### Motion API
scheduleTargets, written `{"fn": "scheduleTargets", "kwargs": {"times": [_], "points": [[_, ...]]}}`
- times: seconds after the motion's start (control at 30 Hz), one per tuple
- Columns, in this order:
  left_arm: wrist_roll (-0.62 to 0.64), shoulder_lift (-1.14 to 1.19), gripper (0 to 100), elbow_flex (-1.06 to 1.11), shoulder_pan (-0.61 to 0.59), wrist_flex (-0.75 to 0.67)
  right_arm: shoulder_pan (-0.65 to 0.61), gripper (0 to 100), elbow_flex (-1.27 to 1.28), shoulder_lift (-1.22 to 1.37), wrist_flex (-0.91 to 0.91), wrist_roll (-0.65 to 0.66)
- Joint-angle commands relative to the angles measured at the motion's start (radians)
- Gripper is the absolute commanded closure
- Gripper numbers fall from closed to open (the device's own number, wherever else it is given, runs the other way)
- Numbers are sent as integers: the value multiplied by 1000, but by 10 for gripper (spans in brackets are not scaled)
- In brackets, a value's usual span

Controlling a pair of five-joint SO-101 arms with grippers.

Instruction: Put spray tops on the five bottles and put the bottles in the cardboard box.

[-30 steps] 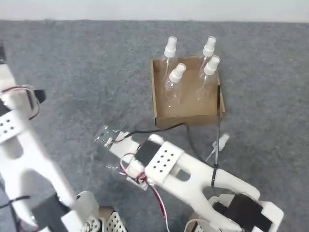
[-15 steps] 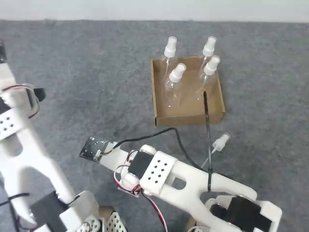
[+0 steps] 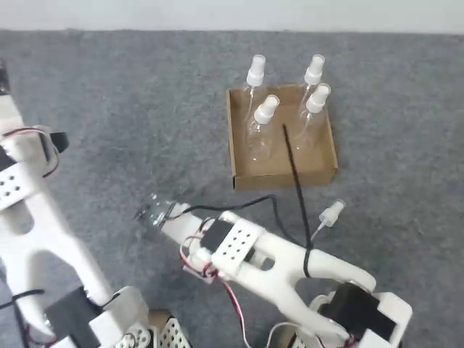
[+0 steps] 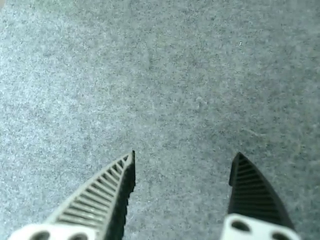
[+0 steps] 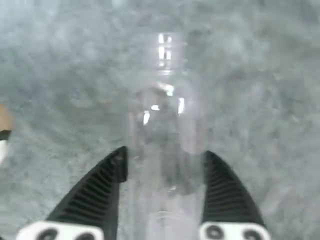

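My right gripper [image 5: 165, 152] is shut on a clear bottle [image 5: 162, 125] with no spray top, its open neck pointing away from the wrist. From above, this bottle [image 3: 152, 209] sticks out of the right gripper [image 3: 168, 216] over the carpet, left of and nearer than the cardboard box [image 3: 284, 176]. Several bottles with white spray tops [image 3: 265, 110] stand upright in the box. One loose spray top [image 3: 330, 215] lies on the carpet just in front of the box's right corner. My left gripper [image 4: 185, 154] is open over bare carpet.
The left arm [image 3: 32, 210] stands along the left edge of the table. A black cable [image 3: 296, 181] from the right arm runs across the box's front wall. Grey carpet covers the table, with a pale wall at the back.
The right arm rolled its wrist and drew slightly nearer, keeping the bottle in its grip. Its black cable swung left across the box. The left arm stayed still.
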Motion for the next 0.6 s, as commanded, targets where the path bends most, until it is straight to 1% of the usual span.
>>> {"fn": "scheduleTargets", "kwargs": {"times": [0.0,0.07,0.13,0.27,0.3,0.33,0.4,0.47,0.57], "points": [[-6,-12,720,-56,0,-17,73,973,-17,-35,33,-3],[-6,-12,720,-56,2,-15,105,997,-57,-76,110,-2],[-6,-12,720,-67,3,9,145,993,-137,-145,236,-2],[-6,-14,720,-165,32,138,280,993,-336,-314,533,9],[-6,-14,720,-202,49,190,334,993,-385,-346,611,43],[-6,-14,720,-236,77,239,394,993,-427,-378,682,104],[-8,-14,721,-295,161,338,535,993,-497,-423,803,259],[-3,-14,721,-338,287,423,702,993,-548,-452,849,390],[2,-14,725,-363,526,505,993,993,-583,-456,840,477]]}}
